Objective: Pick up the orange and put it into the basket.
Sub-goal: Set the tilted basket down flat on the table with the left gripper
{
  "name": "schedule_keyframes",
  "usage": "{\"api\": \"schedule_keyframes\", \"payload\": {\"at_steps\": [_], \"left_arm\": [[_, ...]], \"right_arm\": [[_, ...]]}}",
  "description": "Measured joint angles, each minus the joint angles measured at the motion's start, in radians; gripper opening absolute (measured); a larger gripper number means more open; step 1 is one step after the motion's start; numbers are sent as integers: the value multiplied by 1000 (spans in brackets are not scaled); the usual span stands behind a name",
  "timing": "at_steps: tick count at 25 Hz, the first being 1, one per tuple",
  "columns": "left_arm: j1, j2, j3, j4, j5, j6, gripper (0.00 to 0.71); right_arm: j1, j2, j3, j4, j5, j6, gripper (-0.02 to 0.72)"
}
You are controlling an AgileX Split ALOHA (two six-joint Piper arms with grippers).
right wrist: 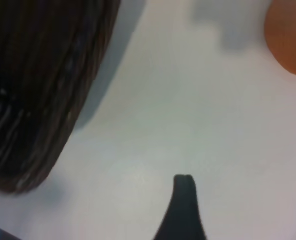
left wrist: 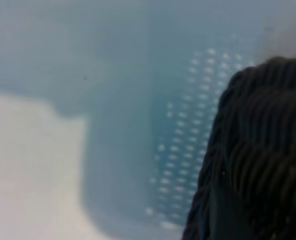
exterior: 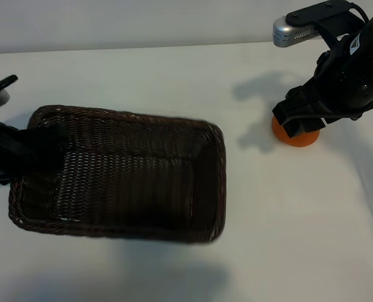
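The orange [exterior: 297, 137] lies on the white table at the right, and its edge also shows in the right wrist view [right wrist: 291, 42]. My right gripper [exterior: 301, 121] hangs open well above the table and hides the fruit's top in the exterior view. Only one dark fingertip [right wrist: 183, 184] shows in the wrist view, and it is apart from the fruit. The dark-brown wicker basket [exterior: 220, 179] fills the left-centre of the table. My left gripper [exterior: 46, 146] is shut on the basket's left rim. The weave [left wrist: 260, 150] sits close against the left wrist camera, with dotted light in its shadow. The basket's corner [right wrist: 38, 75] also shows in the right wrist view.
Bare white tabletop lies between the basket and the orange, and in front of both. The table's far edge runs along the back, behind the right arm.
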Motion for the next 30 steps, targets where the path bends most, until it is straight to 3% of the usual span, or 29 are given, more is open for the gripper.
{"api": "schedule_keyframes", "payload": {"at_steps": [5, 10, 17, 27, 30], "left_arm": [[56, -1, 2, -240, 36, 234, 343], [71, -1, 2, -354, 42, 332, 343], [71, 6, -10, -366, 12, 346, 343], [71, 175, -199, -395, 33, 340, 343], [51, 214, -213, -404, 15, 327, 343]], "right_arm": [[0, 0, 0, 2, 0, 0, 570], [0, 0, 0, 14, 0, 0, 570], [0, 0, 0, 16, 0, 0, 570], [0, 0, 0, 17, 0, 1, 570], [0, 0, 0, 17, 0, 1, 570]]}}
